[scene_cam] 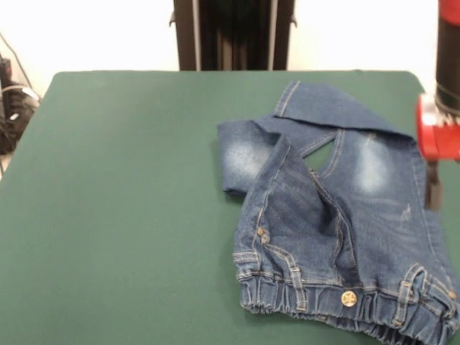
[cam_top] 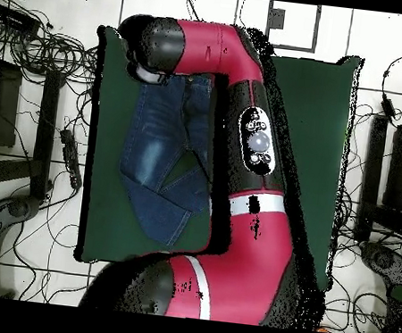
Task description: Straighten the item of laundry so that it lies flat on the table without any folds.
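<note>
Lying folded on the table [scene_cam: 115,215], jeans [scene_cam: 338,237]; gripper [scene_cam: 433,188] empty, open or closed unclear.

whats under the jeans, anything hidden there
Only the green table shows around the jeans. One leg is folded over the other near the top. Whatever lies beneath the denim is covered and cannot be seen.

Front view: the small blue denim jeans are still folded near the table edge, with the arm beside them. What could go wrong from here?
1. The elastic waistband of the small blue denim jeans lies at the near edge of the dark green felt-topped table; a pull that way could drag them off.
2. One leg is folded across under the other, so tugging the top layer may only shift the fold.
3. The red and black arm hides part of the jeans from overhead, so grasp points are uncertain.
</note>
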You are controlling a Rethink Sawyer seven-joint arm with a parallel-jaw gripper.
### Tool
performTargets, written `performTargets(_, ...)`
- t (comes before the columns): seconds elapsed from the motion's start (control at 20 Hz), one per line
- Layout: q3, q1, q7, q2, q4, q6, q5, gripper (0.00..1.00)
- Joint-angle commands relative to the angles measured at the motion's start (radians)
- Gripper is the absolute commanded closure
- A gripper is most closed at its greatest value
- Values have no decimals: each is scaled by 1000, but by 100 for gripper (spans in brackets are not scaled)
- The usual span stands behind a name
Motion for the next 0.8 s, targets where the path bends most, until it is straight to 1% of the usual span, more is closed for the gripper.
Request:
performTargets(0.05,-4,-25,-247,-98,294,34,-5,0)
performTargets(0.3,2,-52,-255,-150,394,-4,-46,0)
performTargets(0.45,7,-60,-263,-164,420,-9,-61,0)
performTargets(0.65,21,-68,-272,-170,429,-8,-83,0)
performTargets(0.8,26,-73,-286,-196,475,-20,-103,0)
